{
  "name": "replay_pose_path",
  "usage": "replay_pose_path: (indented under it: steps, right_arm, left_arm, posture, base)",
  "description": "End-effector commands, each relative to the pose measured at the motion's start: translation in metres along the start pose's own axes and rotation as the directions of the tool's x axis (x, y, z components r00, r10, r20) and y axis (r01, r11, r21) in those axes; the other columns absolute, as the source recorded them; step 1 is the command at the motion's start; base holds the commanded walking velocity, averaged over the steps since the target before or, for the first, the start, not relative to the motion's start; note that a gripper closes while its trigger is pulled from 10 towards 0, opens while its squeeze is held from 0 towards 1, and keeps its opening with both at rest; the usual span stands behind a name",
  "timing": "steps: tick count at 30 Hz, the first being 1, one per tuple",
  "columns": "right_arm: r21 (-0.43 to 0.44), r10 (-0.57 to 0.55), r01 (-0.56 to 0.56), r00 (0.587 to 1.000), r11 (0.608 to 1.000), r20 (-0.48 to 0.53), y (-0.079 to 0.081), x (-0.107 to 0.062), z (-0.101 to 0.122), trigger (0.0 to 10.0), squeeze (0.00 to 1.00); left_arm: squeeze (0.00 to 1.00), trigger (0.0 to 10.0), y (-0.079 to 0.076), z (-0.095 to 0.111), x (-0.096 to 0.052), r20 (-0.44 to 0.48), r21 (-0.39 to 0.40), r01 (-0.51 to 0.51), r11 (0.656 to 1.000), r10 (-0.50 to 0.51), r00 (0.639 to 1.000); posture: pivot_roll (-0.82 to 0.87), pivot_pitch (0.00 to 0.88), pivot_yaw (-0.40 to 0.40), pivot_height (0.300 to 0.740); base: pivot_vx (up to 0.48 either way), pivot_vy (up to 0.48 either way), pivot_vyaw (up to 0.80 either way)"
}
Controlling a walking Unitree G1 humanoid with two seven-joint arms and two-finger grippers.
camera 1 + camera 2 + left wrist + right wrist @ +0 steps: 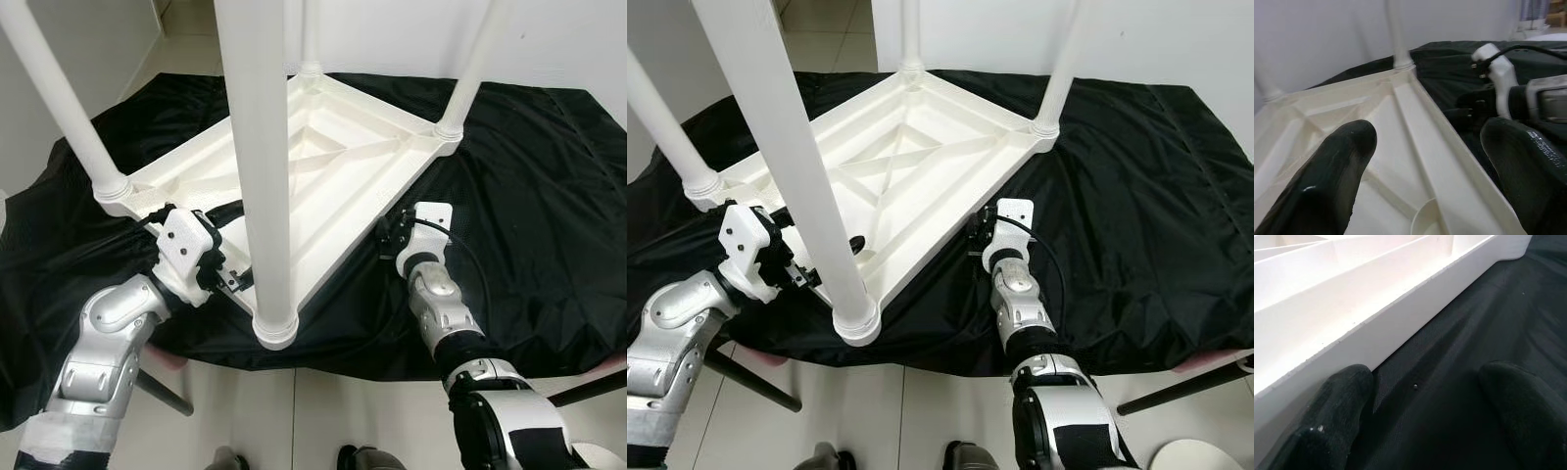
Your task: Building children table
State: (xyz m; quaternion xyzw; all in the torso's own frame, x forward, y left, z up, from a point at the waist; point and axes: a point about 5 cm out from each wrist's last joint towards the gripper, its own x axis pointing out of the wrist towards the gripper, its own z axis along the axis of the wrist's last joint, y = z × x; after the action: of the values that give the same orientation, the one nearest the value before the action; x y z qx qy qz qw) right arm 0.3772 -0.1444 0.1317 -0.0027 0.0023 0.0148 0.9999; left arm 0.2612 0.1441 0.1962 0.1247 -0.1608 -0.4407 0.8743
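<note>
Table (921, 176), white moulded plastic, lies upside down on a black cloth (1136, 196), its ribbed underside facing up and its four round legs pointing straight upward. The top is rectangular and turned corner-on to the robot, so one corner with its leg (784, 147) stands nearest, in the middle of the eye views, and the long axis runs from the near left to the far right. Diagonal ribs cross the hollow underside, and each leg sits in a round collar at a corner. The cloth is smooth, slightly shiny and creased, and it hangs over the near edge of the surface beneath.

The left gripper (233, 279) is at the near left edge of the table, just beside the nearest leg; in the left wrist view its fingers (1327, 176) are spread apart, one over the ribbed underside and the other outside the rim, clasping nothing. The right gripper (1430, 416) is at the near right edge, low on the cloth, its fingers (1337, 411) also parted, with one pad touching or almost touching the table's outer wall and the other resting apart on the cloth
</note>
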Motion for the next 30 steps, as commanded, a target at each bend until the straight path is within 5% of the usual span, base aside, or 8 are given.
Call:
replay_pose_path:
  steps: [1,6,11,17,25,30]
  right_arm:
    - [-0.021,0.064,-0.064,0.998,0.998,0.022,0.011,0.005,0.008,10.0,0.00]
    - [-0.027,0.069,-0.068,0.997,0.997,0.026,0.010,0.008,0.012,10.0,0.00]
    - [-0.044,0.057,-0.056,0.998,0.997,0.025,0.007,0.015,0.021,10.0,0.00]
    - [-0.044,-0.009,0.010,1.000,0.999,0.020,-0.004,0.015,0.019,10.0,0.00]
    - [0.007,-0.122,0.122,0.983,0.992,0.135,-0.036,-0.002,0.011,10.0,0.00]
    - [0.046,-0.095,0.087,0.973,0.995,0.210,-0.043,-0.013,0.011,10.0,0.00]
  left_arm:
    - [0.00,10.0,-0.025,-0.003,0.008,0.009,-0.051,0.115,0.992,-0.115,0.993]
    - [0.00,10.0,-0.032,-0.003,0.011,0.018,-0.069,0.122,0.990,-0.121,0.993]
    - [0.00,10.0,-0.054,-0.005,0.028,0.041,-0.100,0.135,0.986,-0.131,0.990]
    - [0.00,10.0,-0.053,-0.006,0.032,0.023,-0.072,0.097,0.993,-0.095,0.995]
    - [0.00,10.0,-0.046,-0.010,0.010,-0.048,-0.039,0.070,0.997,-0.072,0.996]
    - [0.00,10.0,-0.048,-0.009,-0.001,-0.065,-0.063,0.100,0.993,-0.104,0.992]
  posture:
    - [-0.01,0.124,0.023,0.740]
    - [-0.01,0.130,0.025,0.740]
    - [-0.01,0.130,0.027,0.740]
    - [0.00,0.135,0.024,0.740]
    - [0.00,0.143,0.025,0.740]
    - [0.00,0.154,0.030,0.740]
  base:
    - [0.000,0.000,0.00]
    - [0.000,0.000,0.00]
    - [0.000,0.000,0.00]
    - [0.000,0.000,0.00]
    - [0.000,0.000,0.00]
    - [0.000,0.000,0.00]
